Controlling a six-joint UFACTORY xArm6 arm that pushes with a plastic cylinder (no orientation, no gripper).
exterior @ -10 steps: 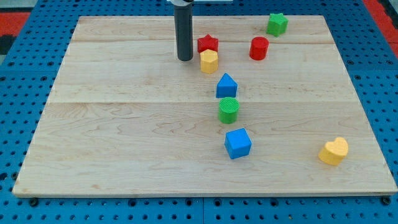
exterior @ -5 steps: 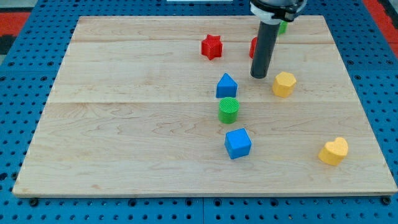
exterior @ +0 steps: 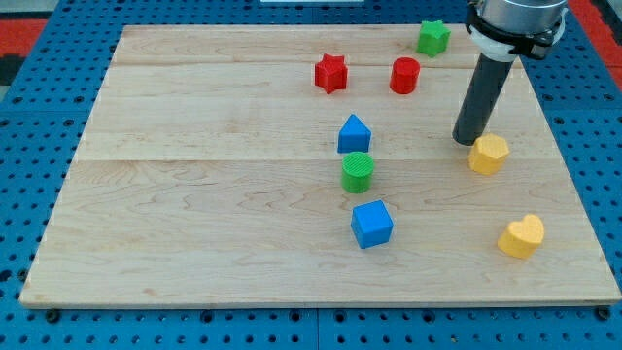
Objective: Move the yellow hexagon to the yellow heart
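The yellow hexagon (exterior: 488, 154) sits on the wooden board at the view's right. My tip (exterior: 467, 139) stands right against its upper left side. The yellow heart (exterior: 522, 235) lies lower right of the hexagon, near the board's right edge, with a clear gap between the two.
A red star (exterior: 330, 73), a red cylinder (exterior: 404, 75) and a green star (exterior: 433, 37) lie near the view's top. A blue house-shaped block (exterior: 354, 133), a green cylinder (exterior: 358, 171) and a blue cube (exterior: 371, 224) line up down the middle.
My tip has swept from the upper middle to the right and down. The yellow hexagon has slid with it, away from the red star and toward the yellow heart.
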